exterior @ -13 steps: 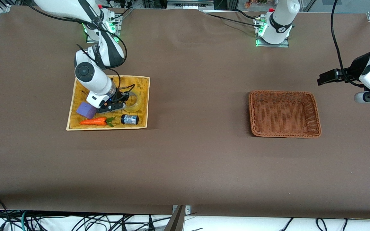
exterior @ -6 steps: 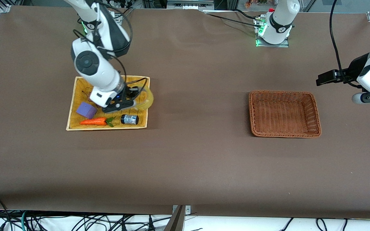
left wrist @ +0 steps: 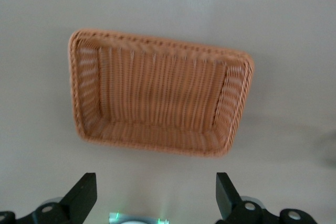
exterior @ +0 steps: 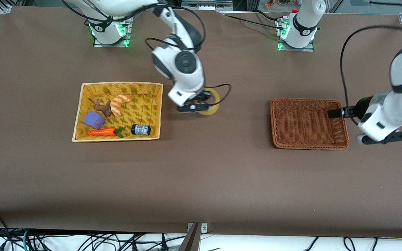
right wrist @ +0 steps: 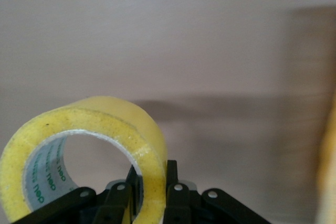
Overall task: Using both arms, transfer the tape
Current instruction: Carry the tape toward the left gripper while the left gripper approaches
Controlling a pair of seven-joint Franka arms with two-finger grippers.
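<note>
Front view is showing the right arm's hand [exterior: 201,105] carrying the ring-shaped roll of translucent yellow packing tape [exterior: 210,101] over bare brown bench [exterior: 201,174] just left of the frame's centre, between the two baskets; half a second ago the roll was only clearing the right-hand edge of the shallow yellow woven tray [exterior: 79,115], and a second ago it was lying inside that tray. The right wrist view is confirming the grip: the black fingers are pinched on the tape's wall [right wrist: 149,166], one inside the hole and one outside, with the roll standing on edge above the bench. With the arm gone, the tray in the frame's left half is showing a striped croissant-shaped toy [exterior: 120,103], a purple block [exterior: 94,119], an orange carrot toy [exterior: 103,132] and a small black jar with a white label [exterior: 141,130]. The left arm's hand [exterior: 335,113] is meanwhile swinging in from the right edge and now hanging over the right rim of the brown wicker basket [exterior: 277,139]; its wrist view is showing the fingers [left wrist: 84,195] spread wide and holding nothing. Judging from this, the pick-up is finished and the roll is about to be set down on the bare bench, while the left arm is reaching for the brown basket.
</note>
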